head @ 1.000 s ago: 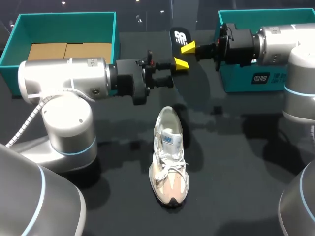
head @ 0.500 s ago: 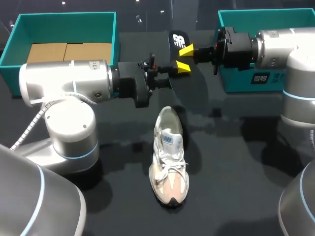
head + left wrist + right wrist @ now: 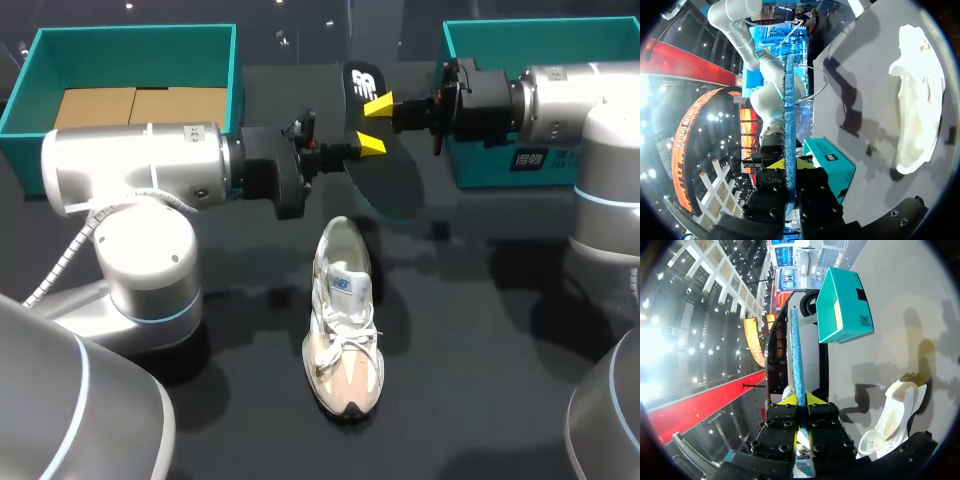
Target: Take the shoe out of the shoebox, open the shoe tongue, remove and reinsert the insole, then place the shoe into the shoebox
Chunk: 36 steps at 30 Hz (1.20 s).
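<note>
Insole (image 3: 362, 80) gripped tight between both hands above the desk (image 3: 500, 350); left hand (image 3: 369, 146) has shifted slightly nearer, right hand (image 3: 380, 103) barely moved; shoe (image 3: 345, 320) unmoved.

One sneaker (image 3: 343, 320), one insole (image 3: 385, 180) and two teal shoebox halves (image 3: 130, 32) (image 3: 490, 168) at the table's far corners are counted.

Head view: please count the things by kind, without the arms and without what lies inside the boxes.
teal boxes: 2
shoe: 1
insole: 1
Total: 4
</note>
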Motion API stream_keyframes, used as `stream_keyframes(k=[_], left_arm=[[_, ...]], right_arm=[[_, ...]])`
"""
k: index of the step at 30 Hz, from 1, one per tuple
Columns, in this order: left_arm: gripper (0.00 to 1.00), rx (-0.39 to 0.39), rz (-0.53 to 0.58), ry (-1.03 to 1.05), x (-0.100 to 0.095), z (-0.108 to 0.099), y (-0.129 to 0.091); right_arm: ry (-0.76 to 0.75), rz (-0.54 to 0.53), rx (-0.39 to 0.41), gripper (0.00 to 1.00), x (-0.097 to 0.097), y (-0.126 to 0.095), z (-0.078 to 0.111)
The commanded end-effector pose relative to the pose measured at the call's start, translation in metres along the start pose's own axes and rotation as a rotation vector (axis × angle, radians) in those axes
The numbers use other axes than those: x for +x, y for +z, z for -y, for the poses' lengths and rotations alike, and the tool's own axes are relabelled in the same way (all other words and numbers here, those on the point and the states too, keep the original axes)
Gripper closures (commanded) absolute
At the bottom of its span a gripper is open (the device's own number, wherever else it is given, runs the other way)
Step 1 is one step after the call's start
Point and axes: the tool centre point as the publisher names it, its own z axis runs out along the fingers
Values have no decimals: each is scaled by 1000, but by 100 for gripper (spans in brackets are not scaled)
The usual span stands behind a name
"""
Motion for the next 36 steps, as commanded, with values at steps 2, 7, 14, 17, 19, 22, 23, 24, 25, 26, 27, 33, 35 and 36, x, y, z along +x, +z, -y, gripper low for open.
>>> stream_keyframes(k=[2, 7, 14, 17, 19, 22, 23, 24, 25, 26, 27, 33, 35, 36], left_arm=[[100, -3, -4, 14, -2, 0, -1], [100, -9, -14, 27, -6, 1, -14], [100, -34, -32, 12, -9, 4, -37], [100, -48, -37, 6, -9, 9, -46], [100, -56, -36, -5, -9, 12, -53], [100, -46, -27, -52, -8, 17, -64], [100, -10, -22, -68, -9, 20, -68], [100, 40, -32, -45, -10, 24, -72], [100, 40, -32, -45, -10, 24, -72], [100, 40, -32, -45, -10, 24, -72], [100, 40, -32, -45, -10, 24, -72], [100, 40, -32, -45, -10, 24, -72], [100, 40, -32, -45, -10, 24, -72], [100, 40, -32, -45, -10, 24, -72]], right_arm=[[-1, -8, -7, 0, 0, -3, 1], [-19, -15, -17, 0, 2, -15, 6], [-35, -22, -28, 0, 1, -37, 21], [-37, -20, -32, 0, -1, -46, 28], [-38, -18, -32, 0, -1, -50, 32], [-40, -20, -15, 0, -3, -55, 38], [-37, -20, -11, 0, -3, -56, 40], [-35, -20, -10, 0, -4, -57, 41], [-35, -20, -10, 0, -4, -57, 41], [-35, -20, -10, 0, -4, -57, 41], [-35, -20, -10, 0, -4, -57, 41], [-35, -20, -10, 0, -4, -57, 41], [-35, -20, -10, 0, -4, -57, 41], [-35, -20, -10, 0, -4, -57, 41]])
